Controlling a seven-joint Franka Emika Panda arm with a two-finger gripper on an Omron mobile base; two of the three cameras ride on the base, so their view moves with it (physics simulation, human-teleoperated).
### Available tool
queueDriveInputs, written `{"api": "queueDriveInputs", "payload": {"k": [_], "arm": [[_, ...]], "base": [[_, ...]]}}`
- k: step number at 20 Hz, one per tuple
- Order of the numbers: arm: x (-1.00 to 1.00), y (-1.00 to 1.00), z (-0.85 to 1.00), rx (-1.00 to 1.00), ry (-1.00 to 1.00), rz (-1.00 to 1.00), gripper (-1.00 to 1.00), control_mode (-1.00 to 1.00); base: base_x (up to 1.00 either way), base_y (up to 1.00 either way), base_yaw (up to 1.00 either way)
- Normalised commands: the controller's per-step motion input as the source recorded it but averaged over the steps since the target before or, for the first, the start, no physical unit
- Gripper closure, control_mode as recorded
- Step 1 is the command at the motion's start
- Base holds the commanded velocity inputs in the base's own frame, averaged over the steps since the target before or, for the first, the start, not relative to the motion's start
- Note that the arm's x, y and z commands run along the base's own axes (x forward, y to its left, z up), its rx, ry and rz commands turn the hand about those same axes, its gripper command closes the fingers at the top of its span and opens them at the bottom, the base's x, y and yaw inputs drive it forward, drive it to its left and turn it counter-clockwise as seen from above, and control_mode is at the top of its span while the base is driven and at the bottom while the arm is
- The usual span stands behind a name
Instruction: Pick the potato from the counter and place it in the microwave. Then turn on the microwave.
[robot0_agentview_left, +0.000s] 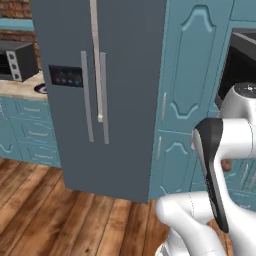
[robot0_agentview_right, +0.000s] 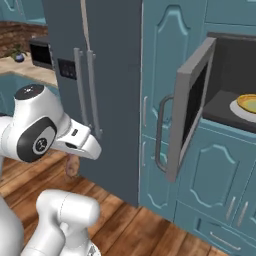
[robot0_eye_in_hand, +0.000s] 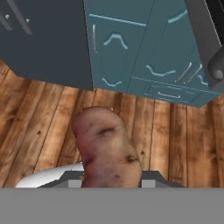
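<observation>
While the microwave (robot0_agentview_right: 200, 107) stands with its door swung open, our hand (robot0_eye_in_hand: 109, 181) grips the potato (robot0_eye_in_hand: 107, 151), low and left of that door; next we must lift it inside, beside the plate (robot0_agentview_right: 245, 107).

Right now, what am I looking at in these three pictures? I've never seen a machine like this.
It is a white robot arm on a driving base in a simulated kitchen. Two pictures come from cameras behind the arm, left and right. The third looks along its gripper, which is shut on a potato above the wood floor. Ahead stand a grey fridge and teal cabinets. The microwave door hangs open, with a plate inside. Far left, a small black oven sits on a counter.
</observation>
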Motion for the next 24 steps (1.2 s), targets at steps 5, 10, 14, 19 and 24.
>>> {"api": "queueDriveInputs", "payload": {"k": [5, 10, 14, 19, 24], "arm": [[0.00, 0.00, 0.00, 0.00, 0.00, 0.00, 1.00, 1.00], [0.00, 0.00, 0.00, 0.00, 0.00, 0.00, 1.00, 1.00], [0.00, 0.00, 0.00, 0.00, 0.00, 0.00, 1.00, 1.00], [0.00, 0.00, 0.00, 0.00, 0.00, 0.00, 1.00, 1.00], [0.00, 0.00, 0.00, 0.00, 0.00, 0.00, 1.00, 1.00]], "base": [[-0.16, -0.25, 0.71], [-0.32, -0.30, 0.73], [-0.44, -0.46, 0.49], [-0.49, -0.48, 0.42], [-0.52, -0.46, 0.35]]}}
